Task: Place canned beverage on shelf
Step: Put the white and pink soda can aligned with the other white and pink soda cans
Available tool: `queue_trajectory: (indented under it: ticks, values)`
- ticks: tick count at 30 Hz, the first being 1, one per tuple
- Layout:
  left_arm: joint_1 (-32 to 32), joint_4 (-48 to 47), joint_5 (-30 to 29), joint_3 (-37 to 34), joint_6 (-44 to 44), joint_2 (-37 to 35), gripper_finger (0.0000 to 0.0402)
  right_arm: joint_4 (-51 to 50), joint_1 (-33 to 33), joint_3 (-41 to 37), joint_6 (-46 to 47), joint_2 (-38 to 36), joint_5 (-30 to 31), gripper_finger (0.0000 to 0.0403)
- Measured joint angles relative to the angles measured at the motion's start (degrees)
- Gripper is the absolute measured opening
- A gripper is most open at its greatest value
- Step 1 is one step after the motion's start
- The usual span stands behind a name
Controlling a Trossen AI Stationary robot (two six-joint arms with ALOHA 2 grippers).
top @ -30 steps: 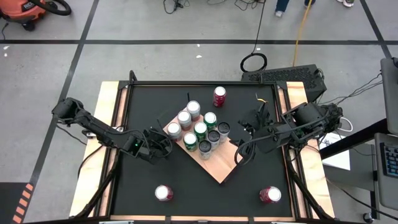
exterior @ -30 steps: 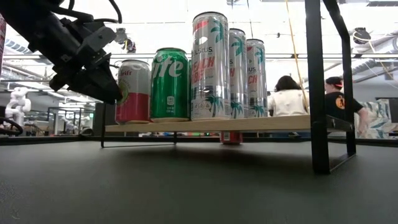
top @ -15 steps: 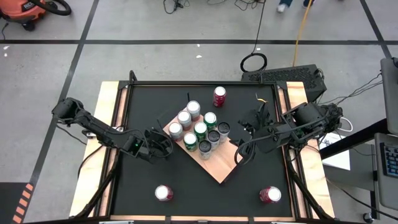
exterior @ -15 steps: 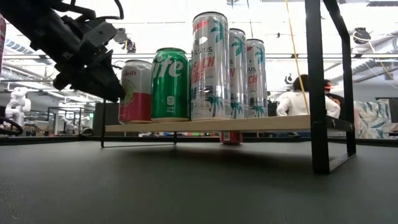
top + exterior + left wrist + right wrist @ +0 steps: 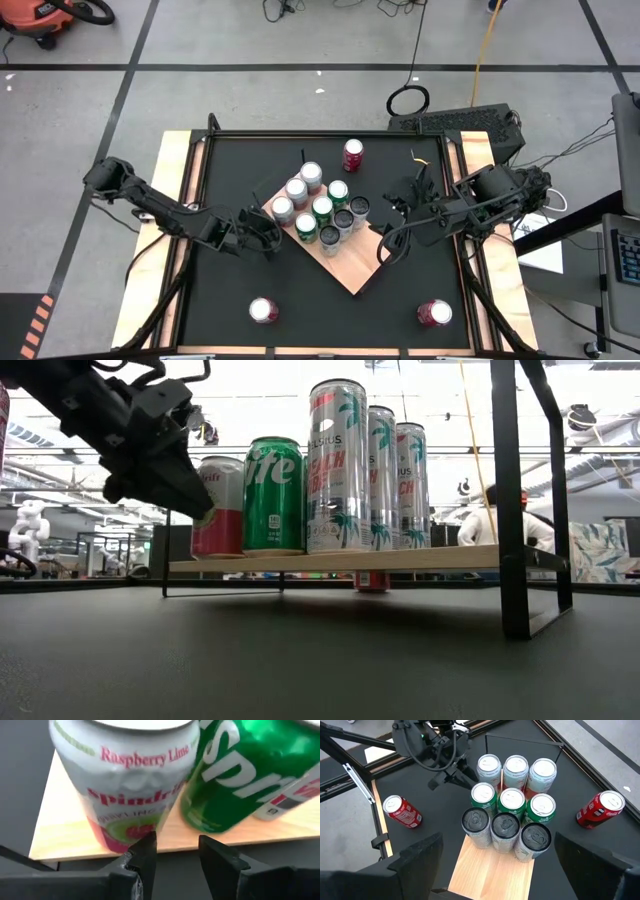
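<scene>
Standing upright — cans [image 5: 322, 207] on shelf [image 5: 345, 268]

You are looking past the left tool [image 5: 177, 851], whose two dark fingers [image 5: 145, 852] stand slightly apart with nothing between them, just short of the shelf [image 5: 60, 827] edge. On that light wooden board stands a white and pink Raspberry Lime can [image 5: 127, 780], close ahead of the fingers. Beside it, apparently touching, is a green Sprite can [image 5: 240, 775]. A further can [image 5: 290, 800] peeks out beyond the green one. Black table [image 5: 22, 775] shows past the shelf.
</scene>
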Motion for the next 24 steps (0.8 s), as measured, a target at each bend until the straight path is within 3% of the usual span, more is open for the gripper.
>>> queue_trajectory:
  ticks: [6, 24]
  values:
    - [1.8, 5.1, 1.5, 0.0, 5.6, 0.5, 0.0147, 0.0, 0.0, 0.0, -0.1, 0.0, 0.0, 0.0357]
    - [2.8, 4.5, 1.4, 0.0, 5.5, 1.0, 0.0147, 0.8, 0.0, 0.0, 0.0, 0.0, -0.2, 0.0357]
